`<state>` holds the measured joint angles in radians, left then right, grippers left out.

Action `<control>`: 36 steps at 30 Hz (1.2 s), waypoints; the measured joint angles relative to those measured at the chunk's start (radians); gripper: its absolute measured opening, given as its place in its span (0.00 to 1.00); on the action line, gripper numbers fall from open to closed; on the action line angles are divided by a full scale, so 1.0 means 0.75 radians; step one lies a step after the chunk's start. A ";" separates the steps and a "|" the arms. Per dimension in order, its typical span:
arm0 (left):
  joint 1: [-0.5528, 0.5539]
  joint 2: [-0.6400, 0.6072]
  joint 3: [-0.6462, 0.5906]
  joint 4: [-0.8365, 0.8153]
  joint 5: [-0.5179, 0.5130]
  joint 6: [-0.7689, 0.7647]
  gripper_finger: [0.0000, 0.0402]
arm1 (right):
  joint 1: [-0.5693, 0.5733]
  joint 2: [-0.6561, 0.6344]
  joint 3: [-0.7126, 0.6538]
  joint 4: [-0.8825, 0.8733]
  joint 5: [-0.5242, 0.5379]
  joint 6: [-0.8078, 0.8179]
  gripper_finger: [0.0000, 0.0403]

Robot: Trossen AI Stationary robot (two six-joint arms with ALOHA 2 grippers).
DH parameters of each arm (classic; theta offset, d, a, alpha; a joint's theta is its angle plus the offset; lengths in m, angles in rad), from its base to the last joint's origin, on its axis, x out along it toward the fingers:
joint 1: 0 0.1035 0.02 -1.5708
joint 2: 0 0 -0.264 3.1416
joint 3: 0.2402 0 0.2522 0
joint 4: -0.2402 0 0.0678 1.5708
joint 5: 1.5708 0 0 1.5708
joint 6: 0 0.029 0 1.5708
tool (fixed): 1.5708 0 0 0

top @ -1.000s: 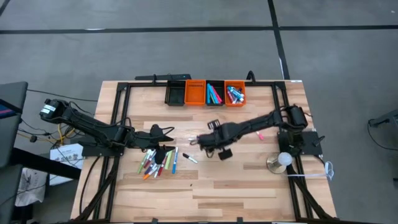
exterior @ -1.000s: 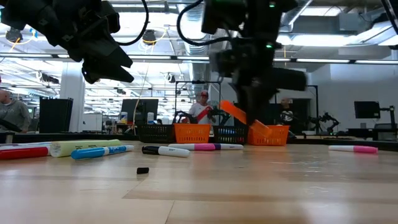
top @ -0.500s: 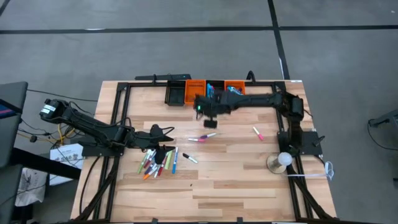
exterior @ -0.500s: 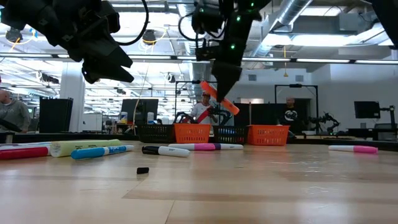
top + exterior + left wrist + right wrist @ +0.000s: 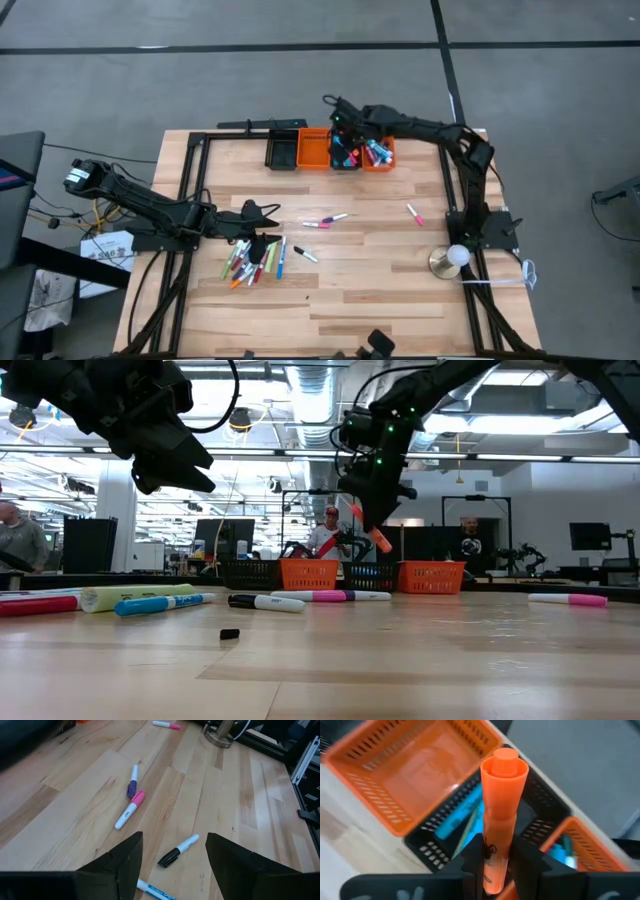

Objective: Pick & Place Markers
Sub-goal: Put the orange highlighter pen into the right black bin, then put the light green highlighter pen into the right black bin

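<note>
High view: a pale planked wooden worktop [image 5: 380, 290] carries, along its far edge, a row of four small rectangular slatted plastic bins: a black bin [image 5: 283, 152], an orange bin [image 5: 313, 149], a second black bin [image 5: 346, 152] holding blue and pink markers, and a second orange bin [image 5: 378, 153] also holding markers. The right gripper [image 5: 338, 115] is stretched over this row, above the second black bin, its jaws clamped on an orange marker [image 5: 501, 815], a smooth cylinder with a stepped round cap; in the right wrist view the marker stands upright between the dark fingers [image 5: 471, 862] over the black bin with the empty orange bin beside it, and in the low view it hangs tilted from the gripper, clear above the bins. The left gripper [image 5: 262, 212] hovers at the worktop's left side with its jaws spread wide and holding nothing, just beside a loose marker pile [image 5: 255, 260] of mixed colours, too crowded to count. In mid-worktop lie three separate markers: a pink-capped marker [image 5: 130, 809] and a purple-capped marker [image 5: 132, 781] touching end to end, and a black-capped marker [image 5: 178, 850] near the pile. A lone pink marker [image 5: 414, 214] lies well apart toward the right, near a round metal base [image 5: 447, 262].
</note>
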<state>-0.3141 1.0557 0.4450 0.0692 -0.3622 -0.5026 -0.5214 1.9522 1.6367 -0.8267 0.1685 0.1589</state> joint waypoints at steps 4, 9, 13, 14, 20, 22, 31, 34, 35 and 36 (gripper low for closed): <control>0.000 0.000 0.000 0.000 0.000 0.020 0.53 | -0.003 0.000 0.000 0.017 -0.051 0.001 0.16; 0.000 0.000 0.000 0.000 0.000 0.035 0.53 | -0.003 0.000 0.000 0.004 -0.052 0.001 0.16; 0.000 0.000 0.000 0.000 0.000 0.035 0.53 | -0.003 0.000 -0.011 0.001 -0.051 0.000 0.16; 0.000 0.000 0.000 0.001 0.000 0.035 0.53 | -0.004 0.000 -0.017 0.002 -0.051 0.000 0.17; 0.000 0.000 0.000 0.001 0.000 0.036 0.53 | -0.004 0.000 -0.070 0.006 -0.051 -0.003 0.26; 0.000 0.000 0.000 0.001 0.000 0.035 0.53 | -0.004 0.000 -0.073 0.005 -0.050 -0.002 0.29; 0.000 0.000 0.000 0.001 0.000 0.035 0.53 | 0.004 0.000 -0.073 0.020 -0.050 -0.036 0.42; 0.000 0.000 0.000 0.001 0.000 0.035 0.53 | 0.012 -0.009 -0.073 -0.015 -0.051 -0.037 0.42; 0.000 0.000 0.000 0.001 0.001 0.035 0.53 | 0.018 -0.013 -0.072 -0.021 -0.051 -0.039 0.42; 0.000 -0.001 0.000 0.001 0.010 0.035 0.53 | 0.024 -0.015 -0.072 -0.024 -0.051 -0.048 0.41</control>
<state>-0.3139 1.0554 0.4450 0.0696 -0.3546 -0.4763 -0.5034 1.9407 1.5828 -0.8446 0.1302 0.1227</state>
